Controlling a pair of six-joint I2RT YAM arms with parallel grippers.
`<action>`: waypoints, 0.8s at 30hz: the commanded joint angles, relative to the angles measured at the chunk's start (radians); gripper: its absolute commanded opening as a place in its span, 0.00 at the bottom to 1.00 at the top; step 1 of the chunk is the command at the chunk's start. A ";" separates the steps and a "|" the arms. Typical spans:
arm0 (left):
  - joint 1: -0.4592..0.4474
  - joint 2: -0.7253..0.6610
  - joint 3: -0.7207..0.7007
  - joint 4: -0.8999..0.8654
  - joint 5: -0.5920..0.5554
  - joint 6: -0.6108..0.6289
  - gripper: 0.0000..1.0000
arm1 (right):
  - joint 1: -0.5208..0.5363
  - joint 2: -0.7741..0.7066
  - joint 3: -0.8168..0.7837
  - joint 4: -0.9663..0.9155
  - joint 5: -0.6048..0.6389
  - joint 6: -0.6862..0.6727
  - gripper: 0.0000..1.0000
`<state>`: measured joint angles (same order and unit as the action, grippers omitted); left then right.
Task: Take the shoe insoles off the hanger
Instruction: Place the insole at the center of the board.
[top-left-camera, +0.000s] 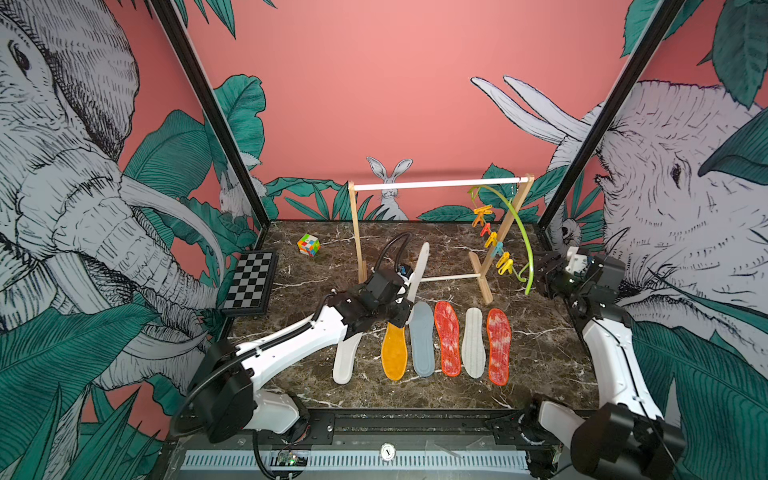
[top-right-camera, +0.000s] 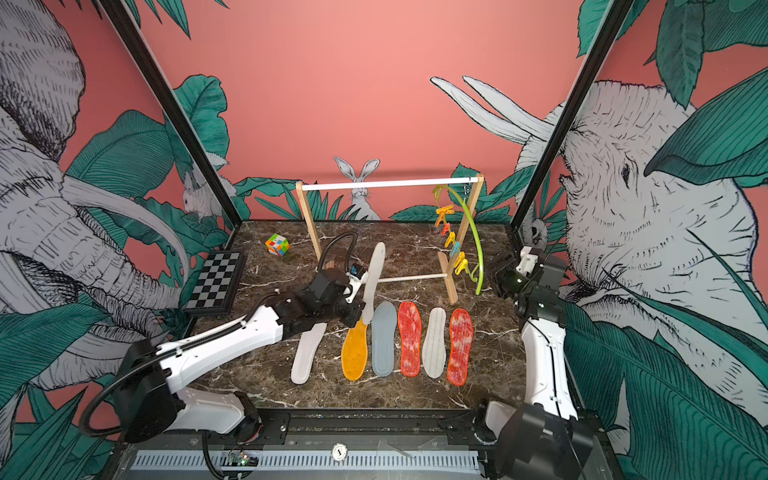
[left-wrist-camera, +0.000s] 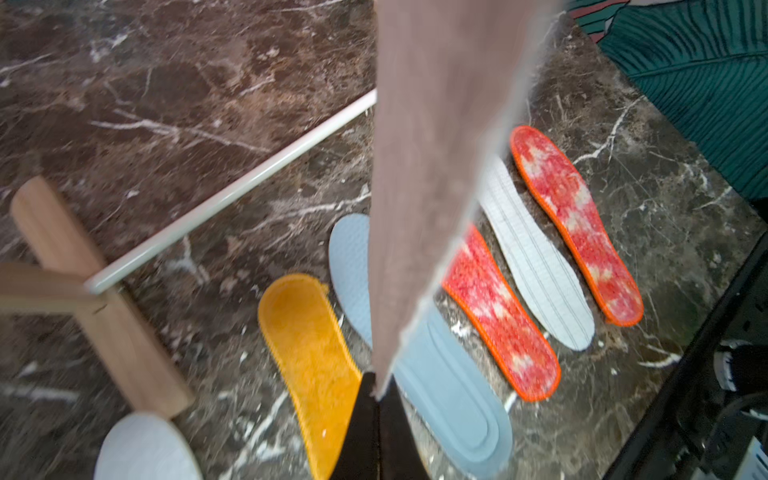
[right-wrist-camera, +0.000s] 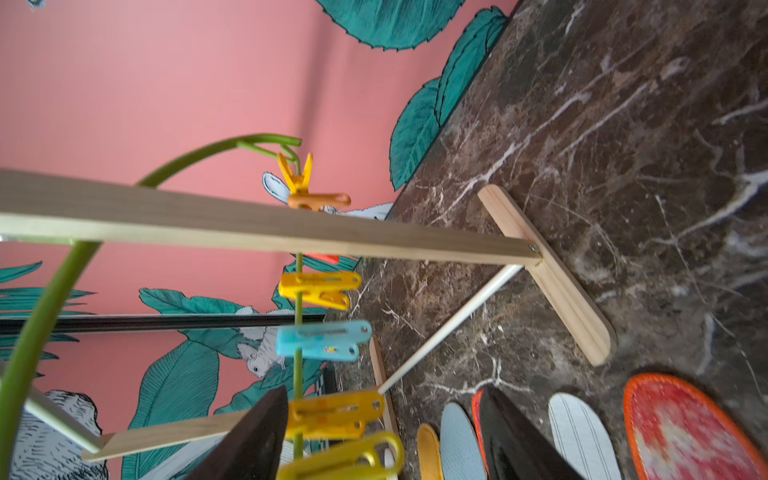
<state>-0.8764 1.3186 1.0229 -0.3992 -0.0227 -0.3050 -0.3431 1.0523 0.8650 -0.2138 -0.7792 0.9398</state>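
Observation:
My left gripper (top-left-camera: 402, 313) (left-wrist-camera: 378, 390) is shut on the lower end of a white insole (top-left-camera: 419, 266) (left-wrist-camera: 436, 166), which stands up from its fingers above the table. Several other shoe insoles lie side by side on the marble: white (top-left-camera: 346, 359), mustard yellow (top-left-camera: 394, 353), blue-grey (top-left-camera: 422, 338), mottled red (top-left-camera: 448, 338), light grey (top-left-camera: 475, 343) and a second red one (top-left-camera: 498, 345). The lime-green hanger (top-left-camera: 524, 232) hangs at the rack's right end, and its coloured clips (top-left-camera: 492, 241) hold nothing. My right gripper (top-left-camera: 548, 270) (right-wrist-camera: 386, 440) is open beside the hanger's lower end; yellow clips (right-wrist-camera: 332, 411) show between its fingers, unclamped.
The wooden rack with a white rod (top-left-camera: 436, 184) stands at the back of the marble table (top-left-camera: 540, 340). A colourful cube (top-left-camera: 308, 244) sits back left, and a chessboard (top-left-camera: 251, 282) lies by the left wall.

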 joint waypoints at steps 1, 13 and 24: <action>0.004 -0.087 -0.013 -0.240 -0.095 -0.093 0.00 | 0.000 -0.082 -0.014 -0.172 -0.029 -0.148 0.73; 0.119 -0.076 0.095 -0.808 -0.312 -0.214 0.00 | -0.001 -0.209 -0.061 -0.315 -0.032 -0.236 0.74; 0.366 -0.112 -0.030 -0.817 -0.272 -0.172 0.00 | -0.005 -0.193 -0.111 -0.262 -0.038 -0.223 0.77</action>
<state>-0.5476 1.2060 1.0069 -1.1839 -0.3069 -0.4889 -0.3435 0.8631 0.7704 -0.5293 -0.7998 0.7086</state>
